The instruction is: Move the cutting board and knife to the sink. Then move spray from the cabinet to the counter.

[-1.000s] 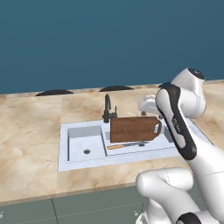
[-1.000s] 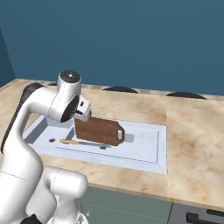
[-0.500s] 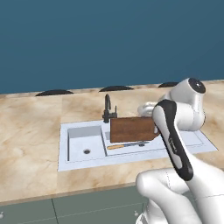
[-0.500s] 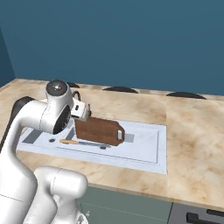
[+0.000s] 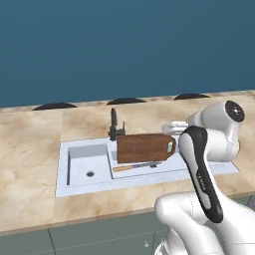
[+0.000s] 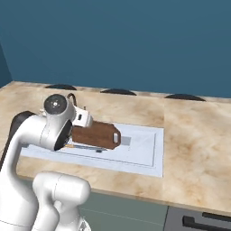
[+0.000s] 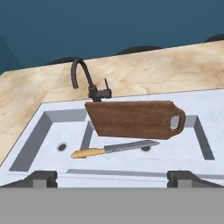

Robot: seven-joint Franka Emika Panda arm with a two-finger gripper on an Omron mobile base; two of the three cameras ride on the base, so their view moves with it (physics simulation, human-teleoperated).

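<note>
Lying lengthwise across the sink (image 7: 205,151), cutting board (image 7: 131,119) and knife (image 7: 114,148) run parallel.

Cutting board (image 7: 131,119) dk wood, matt; counter (image 7: 144,72) veined marble; knife (image 7: 114,148) wood handle.

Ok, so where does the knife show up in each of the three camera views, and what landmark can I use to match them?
Left base view: the knife lies in the sink, just in front of the cutting board.
Right base view: a short stretch of the knife shows under the board's near edge, beside the arm.
Hand view: knife at lower centre, handle to the left.
Shared landmark: the black faucet behind the board.
</note>
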